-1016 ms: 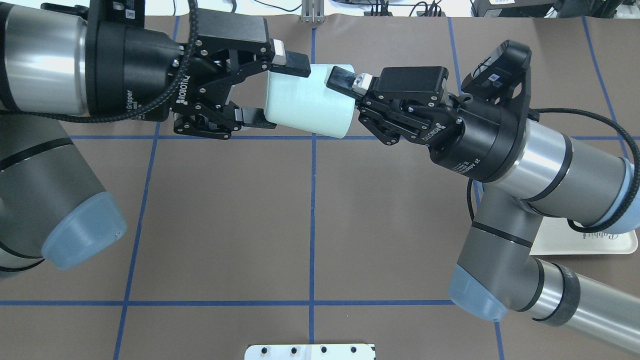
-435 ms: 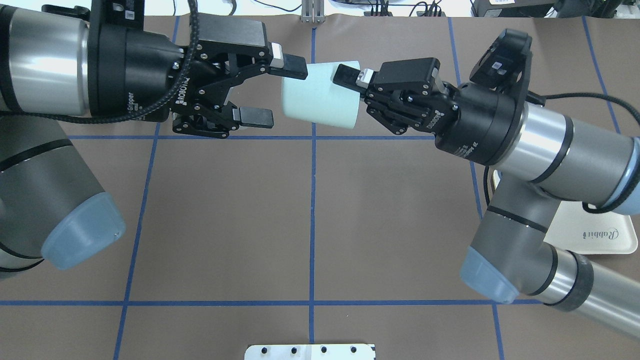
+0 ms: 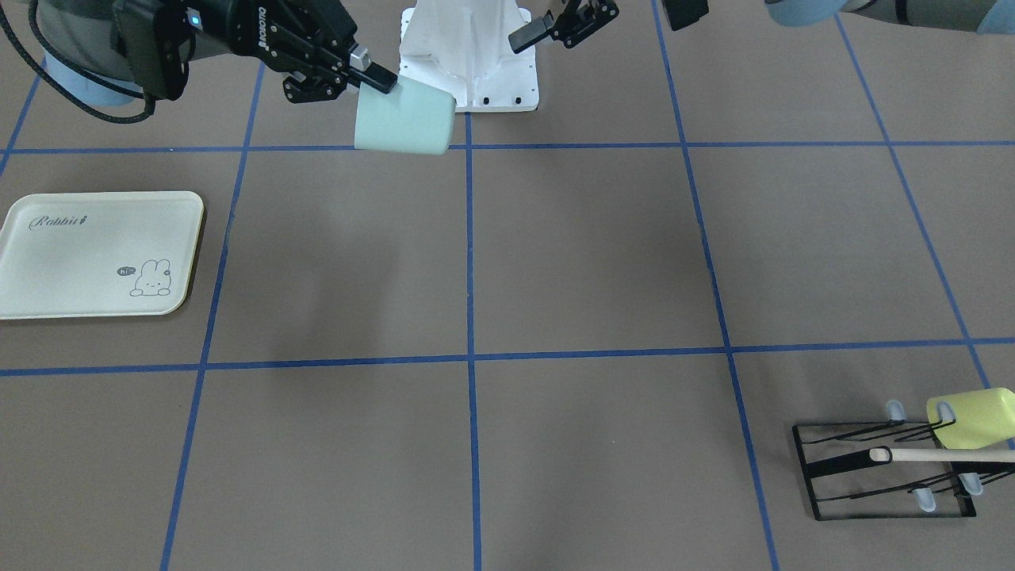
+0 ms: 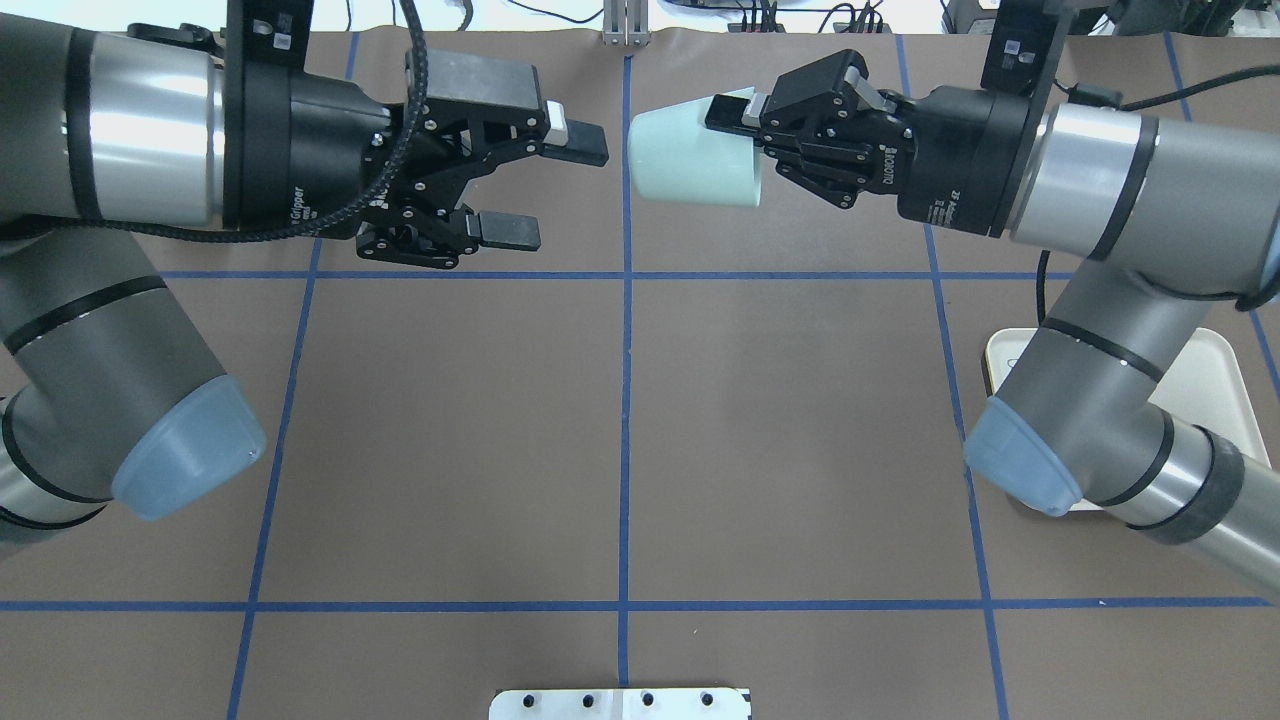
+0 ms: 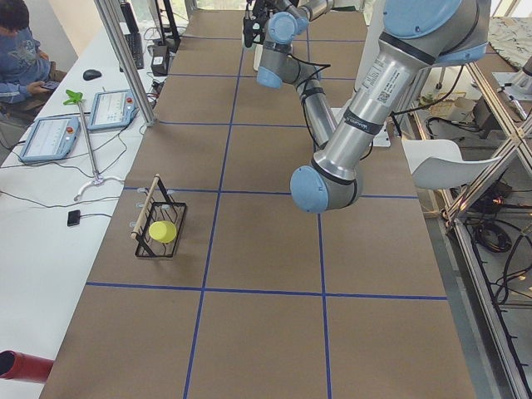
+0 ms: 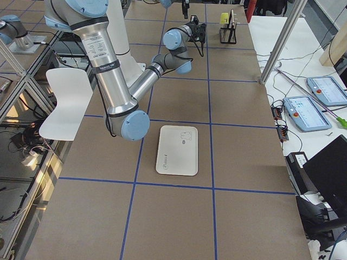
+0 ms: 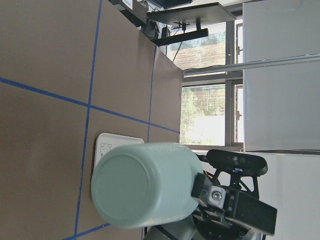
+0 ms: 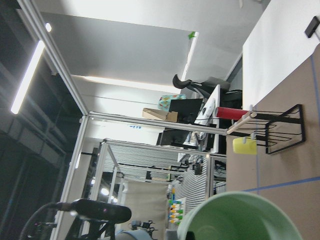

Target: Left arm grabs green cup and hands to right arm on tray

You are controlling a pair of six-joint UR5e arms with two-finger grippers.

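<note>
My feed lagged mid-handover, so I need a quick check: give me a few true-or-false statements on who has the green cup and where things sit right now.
1. The right hand grips the green cup. True.
2. The left hand is shut on the cup. False: it is open, with a gap between it and the cup.
3. The cup stands on the tray. False: it is held in the air on its side, and the tray holds nothing.
4. A yellow-green cup sits on the black rack. True.
</note>
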